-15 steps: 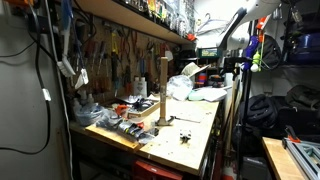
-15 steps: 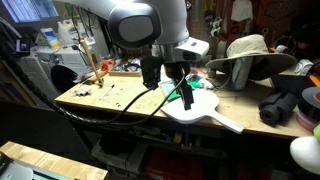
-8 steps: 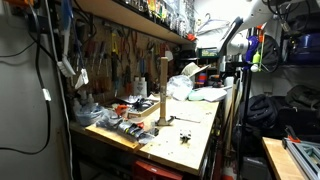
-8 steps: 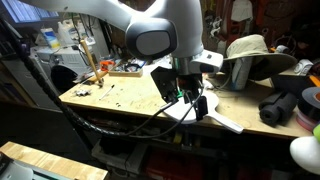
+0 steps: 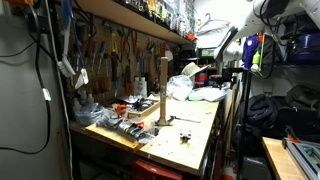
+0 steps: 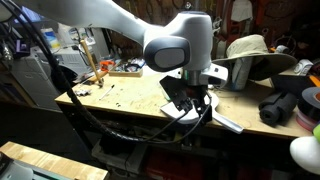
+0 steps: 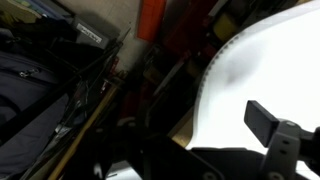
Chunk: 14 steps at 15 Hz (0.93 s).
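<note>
**Asker:** What sits at the left of your bench?

**Me:** In an exterior view, a hammer stands on its head, wooden handle up, at the back left of the wooden bench (image 6: 100, 100). Small dark bits (image 6: 108, 86) lie scattered on the top near it.

**Asker:** And in the middle?

**Me:** My white arm (image 6: 175, 45) bends down over the front edge of the bench. My jaws hang at its end, dark and pointing down, right over a flat white paddle-shaped piece (image 6: 224, 120). That piece lies on the bench at the near edge, with its narrow handle pointing right. I cannot tell whether I touch it.

**Asker:** Are your jaws clenched or released?

**Me:** They are released. In the exterior view they are a dark blur. In the wrist view only one dark fingertip (image 7: 268, 122) shows, at the lower right.

**Asker:** What else does the wrist view give?

**Me:** Dark clutter fills the left, an orange-red object (image 7: 150, 15) sits at the top, and the white piece fills the right.

**Asker:** What is at the right of the bench?

**Me:** A wide-brimmed hat (image 6: 250, 50) rests at the back, behind the white piece. A dark bundle (image 6: 283, 108) lies at the right end.
</note>
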Each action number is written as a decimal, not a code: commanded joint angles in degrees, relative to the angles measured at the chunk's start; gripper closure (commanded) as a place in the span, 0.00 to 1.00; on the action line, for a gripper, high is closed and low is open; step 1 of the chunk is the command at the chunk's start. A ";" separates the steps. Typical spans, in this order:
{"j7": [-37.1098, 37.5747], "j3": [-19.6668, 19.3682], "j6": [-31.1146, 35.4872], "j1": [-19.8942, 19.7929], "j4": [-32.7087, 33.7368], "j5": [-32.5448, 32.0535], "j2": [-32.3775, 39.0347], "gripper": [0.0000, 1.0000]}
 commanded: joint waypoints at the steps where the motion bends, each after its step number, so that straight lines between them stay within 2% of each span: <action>1: -1.14 2.94 -3.88 -3.15 5.40 1.76 3.87 0.28; 2: -0.95 3.31 -4.51 -3.50 6.32 1.64 4.48 0.30; 3: -0.17 3.42 -5.48 -3.61 7.27 1.29 5.12 0.37; 10: 2.03 3.62 -6.73 -4.19 10.98 0.30 7.57 0.95; 12: 2.43 3.48 -7.36 -4.21 11.49 0.03 7.72 1.00; 14: 3.42 2.78 -9.96 -3.93 12.16 -0.81 7.38 0.97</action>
